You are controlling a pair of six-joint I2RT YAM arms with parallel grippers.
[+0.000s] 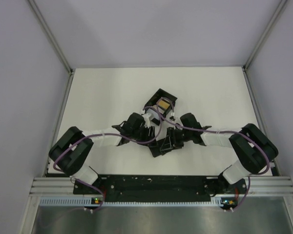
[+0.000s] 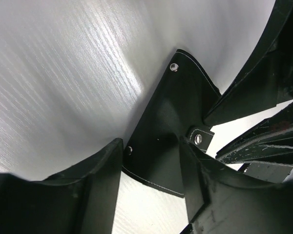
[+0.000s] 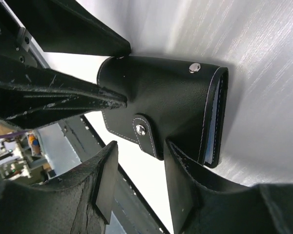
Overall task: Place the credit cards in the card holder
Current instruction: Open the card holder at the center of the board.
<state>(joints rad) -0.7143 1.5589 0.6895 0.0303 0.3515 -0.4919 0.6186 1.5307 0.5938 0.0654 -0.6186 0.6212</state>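
Observation:
The card holder (image 3: pixel 161 92) is a small black stitched case with metal snaps, lying on the white table. Thin pale card edges (image 3: pixel 212 129) show in its open side. In the top view it (image 1: pixel 158 148) lies between both grippers at the table's middle. My left gripper (image 2: pixel 154 190) straddles one end of the holder (image 2: pixel 161 136), with a fingertip against each edge. My right gripper (image 3: pixel 139 180) stands over the snap tab (image 3: pixel 142 132). Its right finger (image 3: pixel 185 175) lies against the holder, while the left pad (image 3: pixel 103 183) is apart from it.
An open black box (image 1: pixel 161 103) with a gold patch inside stands just behind the grippers. Purple cables run over both arms. Grey walls close in the table on the left, right and far sides. A metal rail (image 1: pixel 161 187) runs along the near edge.

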